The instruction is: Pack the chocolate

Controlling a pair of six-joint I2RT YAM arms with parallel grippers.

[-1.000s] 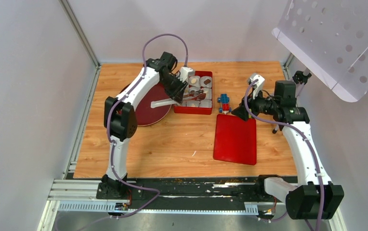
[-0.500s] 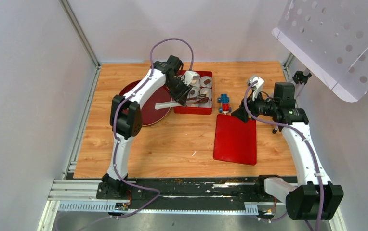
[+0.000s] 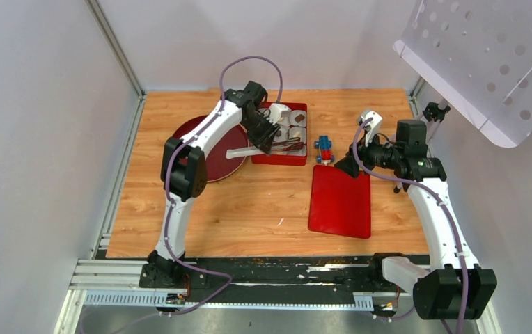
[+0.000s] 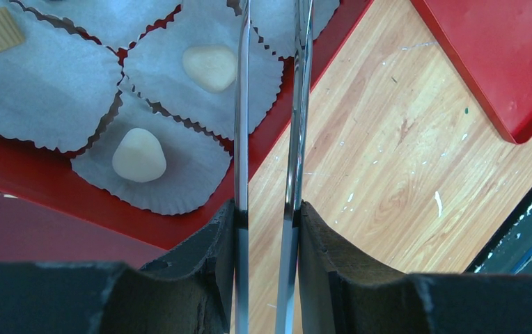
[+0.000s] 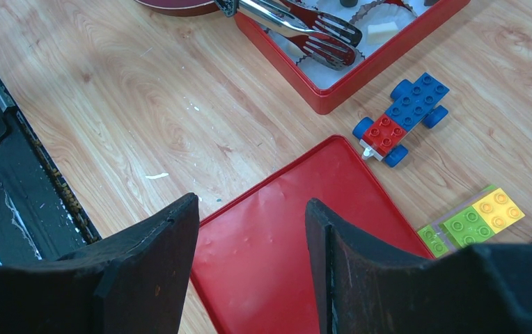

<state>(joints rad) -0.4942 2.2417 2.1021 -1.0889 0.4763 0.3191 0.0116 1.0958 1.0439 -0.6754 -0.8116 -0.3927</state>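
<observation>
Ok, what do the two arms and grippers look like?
Both the left arm and right arm have white links, bulky black joint housings and a purple cable running alongside. The left gripper and right gripper have matte black, wedge-shaped fingers. No markings are readable.

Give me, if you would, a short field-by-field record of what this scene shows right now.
left gripper: shut on the tongs, tips over the red box
right gripper: open, empty, above the red lid
chocolate: pale pieces in paper cups inside the box
plate: dark red, left of the box
toy car: right of the box, behind the lid
</observation>
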